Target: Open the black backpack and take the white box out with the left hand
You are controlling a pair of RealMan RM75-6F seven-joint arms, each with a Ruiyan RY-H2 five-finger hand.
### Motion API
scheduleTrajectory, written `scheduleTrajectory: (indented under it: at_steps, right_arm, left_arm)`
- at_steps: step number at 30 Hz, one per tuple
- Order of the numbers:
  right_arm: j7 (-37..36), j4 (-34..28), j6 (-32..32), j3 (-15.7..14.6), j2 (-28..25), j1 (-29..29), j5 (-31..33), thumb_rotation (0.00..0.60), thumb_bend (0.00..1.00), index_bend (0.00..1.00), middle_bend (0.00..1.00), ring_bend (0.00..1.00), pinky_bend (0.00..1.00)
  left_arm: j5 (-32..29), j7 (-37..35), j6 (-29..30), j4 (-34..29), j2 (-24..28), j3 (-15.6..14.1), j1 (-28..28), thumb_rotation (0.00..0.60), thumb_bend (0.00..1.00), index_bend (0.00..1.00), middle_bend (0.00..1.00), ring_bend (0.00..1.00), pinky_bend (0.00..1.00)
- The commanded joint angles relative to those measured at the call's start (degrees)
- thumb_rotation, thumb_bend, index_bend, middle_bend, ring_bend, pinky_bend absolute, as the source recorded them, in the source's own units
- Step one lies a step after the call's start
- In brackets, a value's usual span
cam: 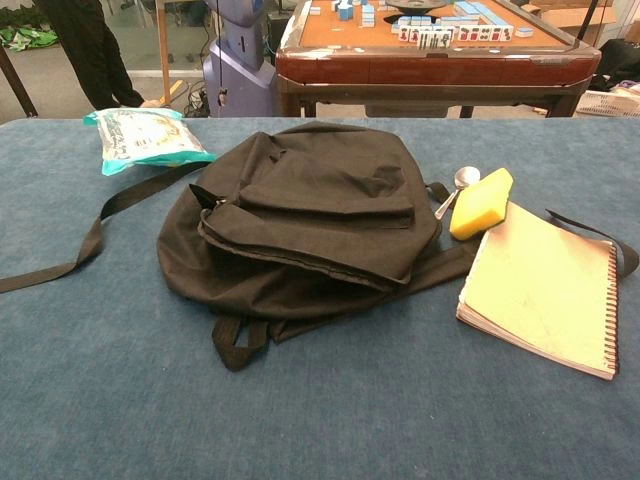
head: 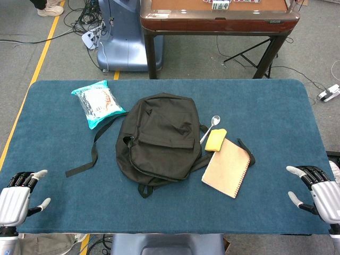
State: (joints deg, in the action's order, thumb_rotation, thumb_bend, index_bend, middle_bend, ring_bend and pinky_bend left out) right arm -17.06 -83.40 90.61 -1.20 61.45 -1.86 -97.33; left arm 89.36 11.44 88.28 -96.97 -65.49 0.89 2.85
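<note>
we saw the black backpack point(head: 159, 139) lying flat near the middle of the blue table point(head: 276, 111), its front pocket facing up and its flap closed. one long strap point(head: 93, 149) trailed out from its left side across the cloth, and a short loop point(head: 144, 189) poked out at the near edge. we could not see the white box anywhere; whether it sat inside the bag, we could not tell.

just right of the backpack lay a yellow sponge point(head: 215, 139), with a spoon point(head: 211, 126) beside it, its bowl pointing away from us. a spiral notebook point(head: 227, 167) rested next to the sponge, touching it at one corner, with another strap passing under its far edge. to the left and further back sat a teal packet point(head: 96, 103), close to the bag.

our left hand point(head: 18, 199) rested at the near left corner of the table, fingers spread and holding nothing. our right hand point(head: 317, 192) sat at the near right corner, likewise spread and empty. both were well apart from the backpack.

beyond the table stood a wooden game table point(cam: 430, 45) with tiles on top.
</note>
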Motion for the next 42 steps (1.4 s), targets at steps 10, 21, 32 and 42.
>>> scheduleTrajectory:
  at_steps: [10, 21, 32, 42]
  right_arm:
    - [0.33, -0.22, -0.43, -0.27, -0.15, -0.64, -0.25, 0.600, 0.27, 0.23, 0.26, 0.19, 0.17]
    - [2.66, -5.40, -4.70, -1.20, -2.87, -3.46, -1.90, 0.600, 0.27, 0.23, 0.26, 0.19, 0.17]
    - [12.02, -17.50, -17.83, 1.12, -3.24, -13.13, -2.63, 0.600, 0.26, 0.17, 0.22, 0.16, 0.17]
    - [21.45, -23.77, -30.18, 6.61, 4.73, -22.23, 6.66, 0.600, 0.15, 0.07, 0.17, 0.09, 0.17]
  left_arm:
    - [-0.08, -0.02, 0.00, 0.07, -0.02, -0.12, -0.12, 0.600, 0.18, 0.28, 0.33, 0.22, 0.16]
    - [-0.05, -0.07, 0.18, -0.25, 0.01, 0.22, 0.05, 0.600, 0.18, 0.28, 0.33, 0.22, 0.16]
    - [1.24, -0.20, 0.73, -0.86, 0.39, 0.04, 0.13, 0.600, 0.18, 0.28, 0.33, 0.22, 0.16]
    - [1.08, -0.37, 1.11, -1.03, 0.67, -0.08, -0.27, 0.600, 0.18, 0.28, 0.33, 0.22, 0.16]
